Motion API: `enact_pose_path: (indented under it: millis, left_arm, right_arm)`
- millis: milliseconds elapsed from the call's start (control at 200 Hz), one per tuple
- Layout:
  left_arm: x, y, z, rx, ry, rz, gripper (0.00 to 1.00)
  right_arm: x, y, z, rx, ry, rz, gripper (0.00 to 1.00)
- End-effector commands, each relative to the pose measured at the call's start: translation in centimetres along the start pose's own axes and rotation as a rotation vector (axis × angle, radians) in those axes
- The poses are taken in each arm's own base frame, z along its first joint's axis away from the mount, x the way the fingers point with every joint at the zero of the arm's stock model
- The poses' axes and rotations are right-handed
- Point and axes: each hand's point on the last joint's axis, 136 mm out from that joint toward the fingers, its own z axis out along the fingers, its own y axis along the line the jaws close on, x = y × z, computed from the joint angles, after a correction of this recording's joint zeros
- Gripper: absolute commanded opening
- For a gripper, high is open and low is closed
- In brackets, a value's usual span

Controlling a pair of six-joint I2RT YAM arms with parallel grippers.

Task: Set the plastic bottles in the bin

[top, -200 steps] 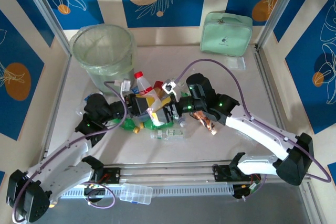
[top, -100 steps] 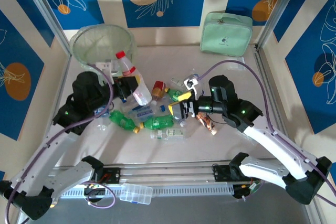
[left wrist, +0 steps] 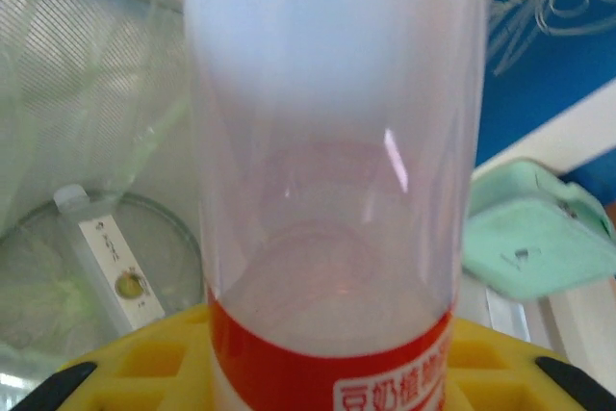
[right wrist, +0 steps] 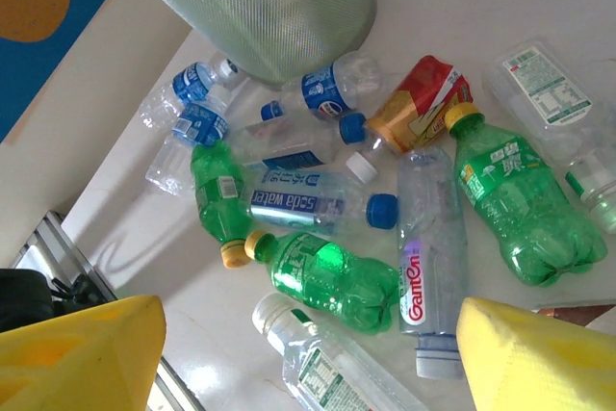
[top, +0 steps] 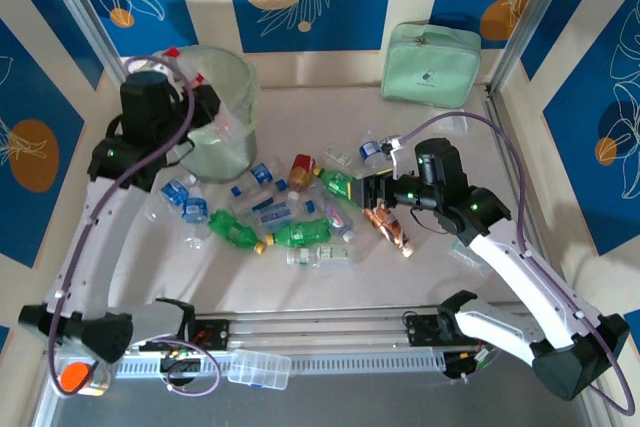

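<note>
My left gripper (top: 198,97) is raised at the near-left rim of the bin (top: 222,75), shut on a white bottle with a red label (left wrist: 327,199). That bottle stands between the yellow fingers (left wrist: 125,363), with the bin's lined inside (left wrist: 58,122) behind it. Several crushed bottles lie in a pile on the table: green ones (top: 300,235) (right wrist: 332,276), clear blue-capped ones (right wrist: 308,201) (top: 262,175), a clear labelled one (right wrist: 428,257) and an orange-brown one (top: 392,227). My right gripper (top: 362,189) (right wrist: 308,353) hangs open above the pile's right side, holding nothing.
A mint-green zip pouch (top: 430,65) stands against the back wall on the right. A flat clear lidded box (top: 260,371) lies on the rail at the near edge. A clear bottle with a white label (left wrist: 108,269) lies at the bin's bottom. Metal frame posts border the table.
My left arm lifted the white bottle out of the pile and carried it up and left to the bin's rim. My right gripper drew back to the right, still open.
</note>
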Motion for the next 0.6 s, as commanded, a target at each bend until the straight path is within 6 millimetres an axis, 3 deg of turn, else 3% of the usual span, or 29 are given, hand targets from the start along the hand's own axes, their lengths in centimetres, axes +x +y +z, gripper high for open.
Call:
enact_pose_path:
  millis: [0, 200, 595]
  left_arm:
    - [-2.2, 0.6, 1.1, -0.042, -0.021, -0.077, 0.16]
    - [-2.5, 2.8, 5.4, -0.167, 0.03, -0.15, 0.14]
    - [-0.3, 7.4, 11.4, -0.334, 0.131, -0.242, 0.1]
  right_arm:
    - [0.6, 0.2, -0.3, -0.009, 0.021, 0.009, 0.79]
    - [1.0, -0.4, 0.1, 0.014, 0.041, 0.034, 0.79]
    - [1.6, -1.0, 0.7, 0.047, 0.07, 0.065, 0.79]
